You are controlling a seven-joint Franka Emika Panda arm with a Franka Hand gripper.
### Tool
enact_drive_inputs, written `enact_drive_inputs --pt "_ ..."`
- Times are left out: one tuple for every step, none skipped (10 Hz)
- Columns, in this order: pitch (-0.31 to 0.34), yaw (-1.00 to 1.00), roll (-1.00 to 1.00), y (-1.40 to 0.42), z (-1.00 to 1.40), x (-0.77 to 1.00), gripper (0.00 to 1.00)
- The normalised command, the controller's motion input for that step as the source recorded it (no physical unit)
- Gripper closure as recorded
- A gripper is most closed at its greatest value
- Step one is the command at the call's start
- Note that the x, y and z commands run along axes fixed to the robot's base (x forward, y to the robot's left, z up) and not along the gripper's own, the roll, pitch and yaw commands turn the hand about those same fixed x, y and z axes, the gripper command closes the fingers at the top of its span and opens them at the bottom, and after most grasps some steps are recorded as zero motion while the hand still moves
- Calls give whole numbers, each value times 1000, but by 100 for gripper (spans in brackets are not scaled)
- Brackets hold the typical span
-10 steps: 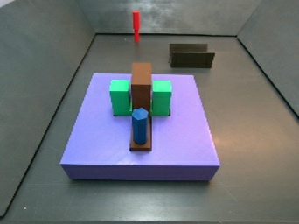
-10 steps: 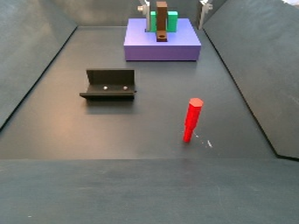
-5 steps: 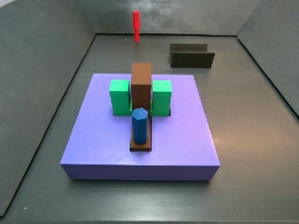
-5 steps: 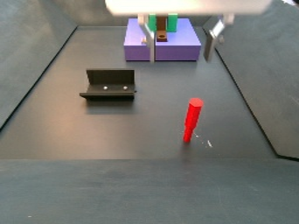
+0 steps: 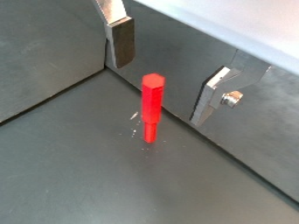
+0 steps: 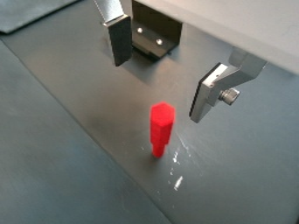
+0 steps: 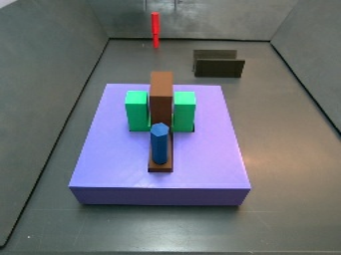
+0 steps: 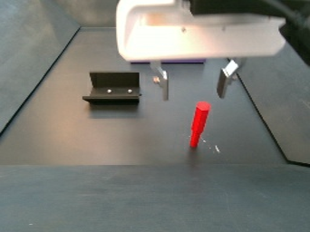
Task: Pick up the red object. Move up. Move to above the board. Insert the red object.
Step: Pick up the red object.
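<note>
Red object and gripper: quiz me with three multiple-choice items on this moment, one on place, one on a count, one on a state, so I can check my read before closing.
1. Where is the red object?
A. upright on the floor, off the board
B. lying on the board
C. inside the fixture

2. How many green blocks sit on the board?
A. one
B. two
C. four

3. What is the gripper doing?
A. shut on the red object
B. open, above the red object
C. open, over the board

Answers:
1. A: in a side view the stick stands on the dark floor, with the fixture apart from it and the board behind.
2. B: the green blocks flank the brown bar, one each side.
3. B: in both wrist views the fingers stand apart, the stick below and between them, untouched.
</note>
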Motion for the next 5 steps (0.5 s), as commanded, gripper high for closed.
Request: enact_drive_inputs --pt "0 -134 73 214 -320 -366 0" --pt "0 -149 43 266 -257 -369 0" --pt "0 -66 20 146 -269 -69 0" --pt "0 0 20 14 -260 0 0" --pt "0 0 17 0 -257 20 0"
